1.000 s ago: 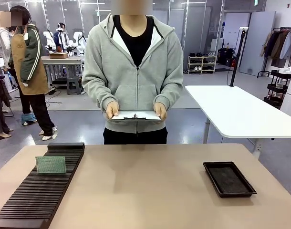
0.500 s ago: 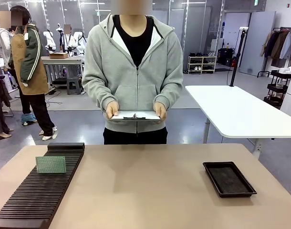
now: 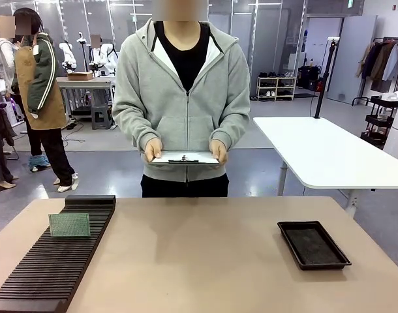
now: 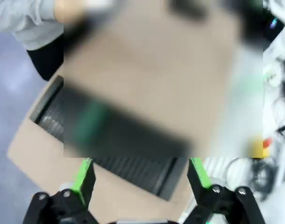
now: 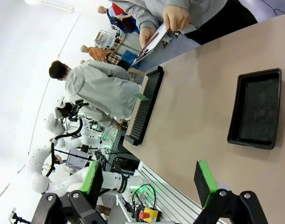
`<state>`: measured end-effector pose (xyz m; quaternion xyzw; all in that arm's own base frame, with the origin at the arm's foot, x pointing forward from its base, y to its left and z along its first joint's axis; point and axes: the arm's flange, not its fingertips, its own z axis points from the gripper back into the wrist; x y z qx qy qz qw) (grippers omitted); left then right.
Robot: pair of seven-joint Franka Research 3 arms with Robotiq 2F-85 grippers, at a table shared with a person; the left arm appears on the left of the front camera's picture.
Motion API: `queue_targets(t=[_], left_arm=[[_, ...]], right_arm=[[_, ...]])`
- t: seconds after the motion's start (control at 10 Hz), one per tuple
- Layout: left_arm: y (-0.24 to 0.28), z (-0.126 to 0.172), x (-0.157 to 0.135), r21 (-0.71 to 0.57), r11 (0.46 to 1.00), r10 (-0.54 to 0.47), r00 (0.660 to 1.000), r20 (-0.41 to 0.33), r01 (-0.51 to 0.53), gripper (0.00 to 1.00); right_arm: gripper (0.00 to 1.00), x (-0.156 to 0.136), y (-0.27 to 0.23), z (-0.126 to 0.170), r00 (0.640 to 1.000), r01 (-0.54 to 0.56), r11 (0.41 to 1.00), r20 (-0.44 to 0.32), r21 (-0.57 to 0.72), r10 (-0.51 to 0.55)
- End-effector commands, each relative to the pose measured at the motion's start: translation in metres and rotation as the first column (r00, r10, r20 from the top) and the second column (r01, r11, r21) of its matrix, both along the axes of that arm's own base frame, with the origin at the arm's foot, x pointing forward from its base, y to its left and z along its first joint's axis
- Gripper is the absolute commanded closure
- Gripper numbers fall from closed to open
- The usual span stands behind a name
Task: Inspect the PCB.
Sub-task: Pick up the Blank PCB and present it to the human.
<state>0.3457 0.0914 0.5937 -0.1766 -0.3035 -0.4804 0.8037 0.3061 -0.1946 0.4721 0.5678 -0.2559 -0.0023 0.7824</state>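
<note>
My left gripper [image 4: 141,164] and right gripper [image 5: 148,169] both have their fingers spread apart, holding nothing. The PCB [image 3: 69,225] stands upright in the black slotted rack [image 3: 49,274] on the left side of the table [image 3: 199,254], well apart from the black tray [image 3: 300,223]. The person holds a clipboard [image 3: 184,158].

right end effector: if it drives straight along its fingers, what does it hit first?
Most likely the black slotted rack. The right end effector is open and nothing stands nearer in that line, though depth is hard to judge.
</note>
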Motion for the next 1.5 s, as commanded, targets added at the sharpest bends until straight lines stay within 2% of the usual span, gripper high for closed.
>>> queue_targets(t=[0.0, 0.1, 0.2, 0.3, 0.5, 0.7, 0.8, 0.9, 1.2, 1.3, 1.4], left_arm=[[-0.025, -0.036, 0.032, 0.213, 0.977, -0.041, 0.997, 0.059, 0.027, 0.00], [-0.039, -0.051, 0.045, 0.301, 0.951, -0.103, 0.991, 0.081, 0.074, 0.00], [-0.047, -0.068, 0.054, 0.378, 0.922, -0.111, 0.992, 0.058, 0.081, 0.00], [-0.052, -0.081, 0.065, 0.389, 0.919, -0.076, 0.997, 0.033, 0.057, 0.00], [-0.055, -0.105, 0.075, 0.424, 0.903, -0.072, 0.997, -0.014, 0.071, 0.00], [-0.055, -0.113, 0.075, 0.405, 0.911, -0.080, 0.997, -0.012, 0.078, 0.00], [-0.050, -0.109, 0.069, 0.417, 0.898, -0.097, 0.988, -0.119, 0.138, 0.00], [-0.053, -0.116, 0.076, 0.417, 0.903, -0.096, 0.995, -0.032, 0.101, 0.00], [-0.051, -0.118, 0.074, 0.408, 0.906, -0.099, 0.994, -0.054, 0.113, 0.00], [-0.047, -0.123, 0.062, 0.514, 0.847, -0.125, 0.990, -0.058, 0.137, 0.00], [-0.054, -0.128, 0.075, 0.547, 0.818, -0.118, 0.983, -0.138, 0.175, 0.00]], right_arm=[[0.00, -0.001, 0.000, 0.001, 1.000, -0.001, 1.000, 0.004, 0.004, 0.001], [0.00, -0.001, 0.000, 0.001, 1.000, -0.001, 1.000, 0.004, 0.004, 0.001], [0.00, -0.001, 0.000, 0.001, 1.000, -0.001, 1.000, 0.004, 0.004, 0.001], [0.00, -0.001, 0.000, 0.001, 1.000, -0.001, 1.000, 0.004, 0.004, 0.001], [0.00, -0.001, 0.000, 0.001, 1.000, -0.001, 1.000, 0.004, 0.004, 0.001], [0.00, -0.001, 0.000, 0.001, 1.000, -0.001, 1.000, 0.004, 0.004, 0.001], [0.00, -0.001, 0.000, 0.001, 1.000, -0.001, 1.000, 0.004, 0.004, 0.001], [0.00, -0.001, 0.000, 0.001, 1.000, -0.001, 1.000, 0.004, 0.004, 0.001], [0.00, -0.001, 0.000, 0.001, 1.000, -0.001, 1.000, 0.004, 0.004, 0.001], [0.00, -0.001, 0.000, 0.001, 1.000, -0.001, 1.000, 0.004, 0.004, 0.001], [0.00, -0.001, 0.000, 0.001, 1.000, -0.001, 1.000, 0.004, 0.004, 0.001]])
